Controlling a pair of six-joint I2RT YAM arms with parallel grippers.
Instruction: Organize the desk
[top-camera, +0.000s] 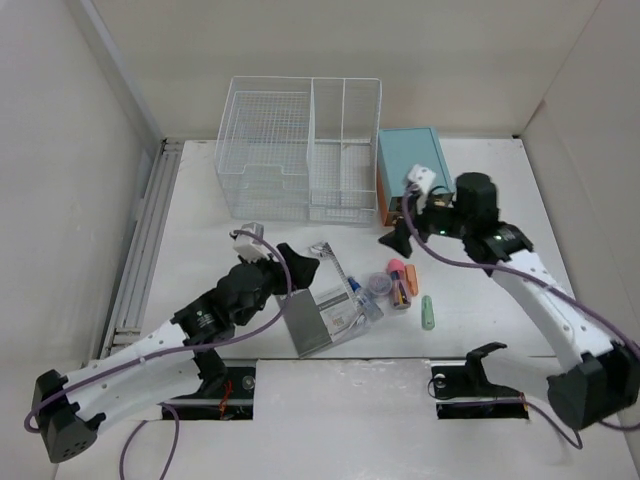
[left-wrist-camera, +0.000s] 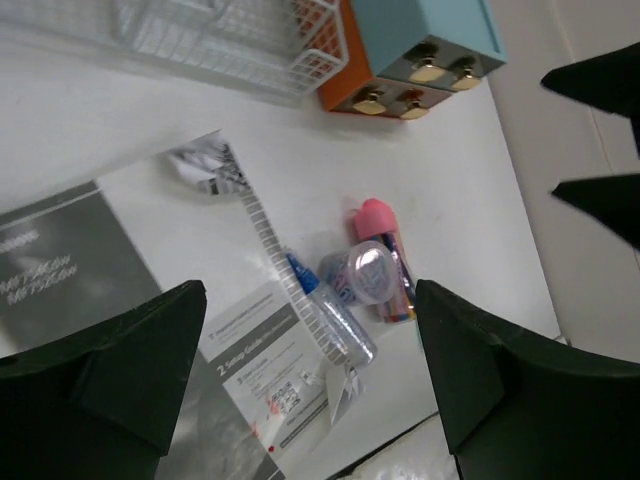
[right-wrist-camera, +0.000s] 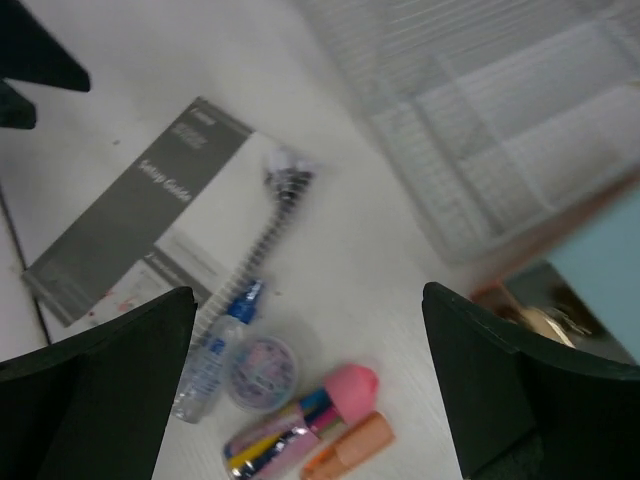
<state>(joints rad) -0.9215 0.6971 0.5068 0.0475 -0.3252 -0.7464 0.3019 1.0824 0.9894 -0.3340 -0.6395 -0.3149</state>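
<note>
Surface (top-camera: 195, 235) white and matte, stretching under both arms, with grooved rail (top-camera: 140, 250) along its left edge. At the far edge, about centre: wire basket (top-camera: 300, 150), white, split into compartments. Just right of it, teal box (top-camera: 410, 158) with orange side and brass-knobbed drawers (left-wrist-camera: 420, 80); touching the basket or not, cannot tell. Near the middle, toward the near edge: grey-and-white booklet (top-camera: 320, 320) lying flat, with clear ruled strip (left-wrist-camera: 270, 240) slanting past its far corner. Just right of the booklet, a tight cluster: blue-capped clear tube (left-wrist-camera: 335, 315) beside the strip's end, round lidded pot (left-wrist-camera: 368, 270) touching the tube, pink-capped clear tube of coloured pens and orange piece (right-wrist-camera: 350, 445) side by side. Green marker (top-camera: 428, 312) a little apart from the cluster, on the side toward the right edge. Above the booklet's far left corner, left tool (top-camera: 300, 260), off the surface, fingers (left-wrist-camera: 130, 370) spread wide, pinching nothing. In the air just before the teal box, over the far side of the cluster, right tool (top-camera: 400, 240), fingers (right-wrist-camera: 110, 370) likewise spread wide, nothing between them. Right wrist view blurred, small print on the booklet unreadable there. Arm bases at the near edge, left and right, with purple cables (top-camera: 440, 262) looping along both arms.
</note>
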